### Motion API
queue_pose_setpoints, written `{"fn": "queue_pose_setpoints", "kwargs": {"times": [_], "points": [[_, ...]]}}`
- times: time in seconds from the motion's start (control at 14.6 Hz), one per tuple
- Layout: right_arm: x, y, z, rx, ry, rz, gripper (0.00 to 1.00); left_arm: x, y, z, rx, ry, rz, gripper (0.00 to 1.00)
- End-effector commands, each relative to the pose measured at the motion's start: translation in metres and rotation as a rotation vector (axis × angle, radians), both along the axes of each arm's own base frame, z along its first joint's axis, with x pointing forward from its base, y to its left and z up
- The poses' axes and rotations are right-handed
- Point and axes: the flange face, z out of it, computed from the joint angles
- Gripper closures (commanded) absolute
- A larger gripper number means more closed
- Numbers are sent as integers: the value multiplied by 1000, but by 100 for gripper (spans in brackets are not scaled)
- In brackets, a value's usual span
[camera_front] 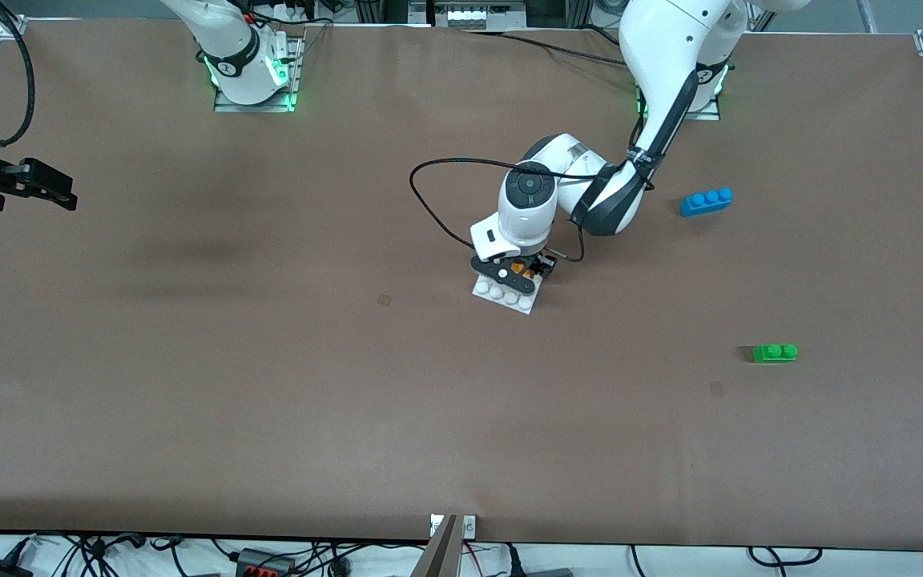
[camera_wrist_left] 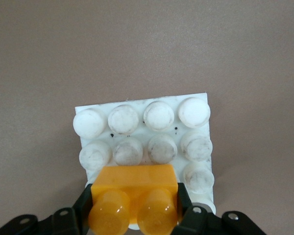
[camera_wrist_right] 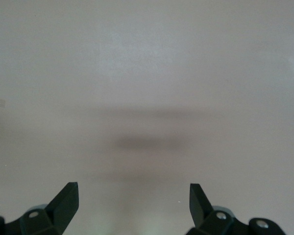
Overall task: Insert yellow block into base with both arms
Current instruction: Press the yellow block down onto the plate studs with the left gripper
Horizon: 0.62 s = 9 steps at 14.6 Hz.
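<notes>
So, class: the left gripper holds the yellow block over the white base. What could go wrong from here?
1. The yellow block, pinched in the left gripper, sits over the edge rows of the base; if it is off the studs, pressing may jam it.
2. Nothing holds the base down: the right gripper hangs open over bare table, so a push could slide or tip the base.

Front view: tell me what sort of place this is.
Probably a robotics lab bench. Two bolted-down arms work a brown-covered table; the left gripper holds a yellow block on a white base, and loose cables trail along the table's edge.
</notes>
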Motion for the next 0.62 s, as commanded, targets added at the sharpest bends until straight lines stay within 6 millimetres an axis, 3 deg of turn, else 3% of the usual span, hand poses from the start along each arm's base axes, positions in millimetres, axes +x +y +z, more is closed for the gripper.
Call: {"fn": "queue_pose_setpoints", "kwargs": {"times": [0.0, 0.55], "points": [[1, -2, 3, -2, 3, -16, 0, -2, -3, -9, -11, 2, 17, 66], [1, -2, 3, -2, 3, -18, 0, -11, -1, -14, -15, -2, 56, 66]]}}
